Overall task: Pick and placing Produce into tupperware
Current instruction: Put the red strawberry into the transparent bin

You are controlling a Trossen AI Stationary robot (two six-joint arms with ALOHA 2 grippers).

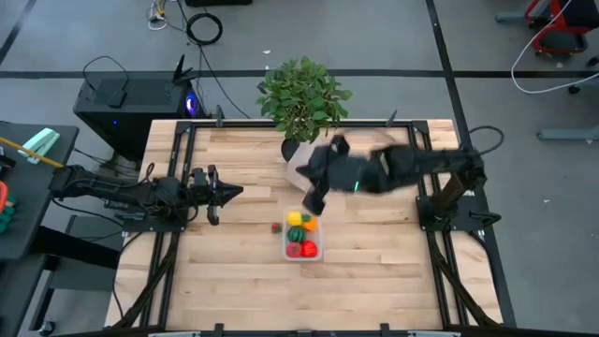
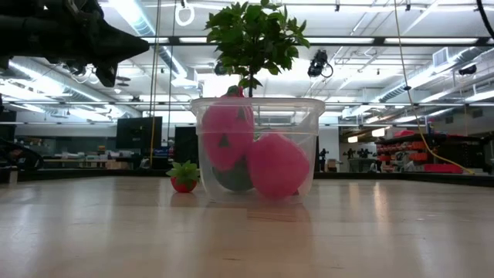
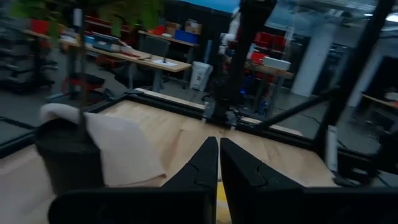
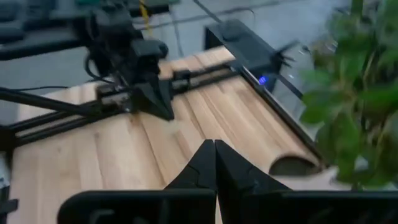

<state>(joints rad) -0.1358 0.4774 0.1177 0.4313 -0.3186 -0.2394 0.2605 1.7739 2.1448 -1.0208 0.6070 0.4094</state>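
Observation:
The clear tupperware [image 1: 303, 237] [image 2: 257, 147] stands at mid-table on its base. Inside lie yellow, orange, green and red produce [image 1: 301, 234], seen as pinkish-red pieces [image 2: 251, 150] in the low view. One small red piece with green leaves [image 1: 276, 227] [image 2: 184, 177] rests on the table just left of the tub. My right gripper [image 1: 314, 203] [image 4: 214, 152] hovers over the tub's far end, shut and empty. My left gripper [image 1: 232, 192] [image 3: 219, 152] [image 2: 131, 46] waits in the air left of the tub, shut.
A leafy potted plant [image 1: 301, 94] in a black pot [image 1: 301, 164] [image 3: 93, 149] stands just beyond the tub, under my right arm. Black frame rails [image 1: 178, 159] run along the table's left, right and far sides. Bare wood [image 1: 309, 300] lies toward the near edge.

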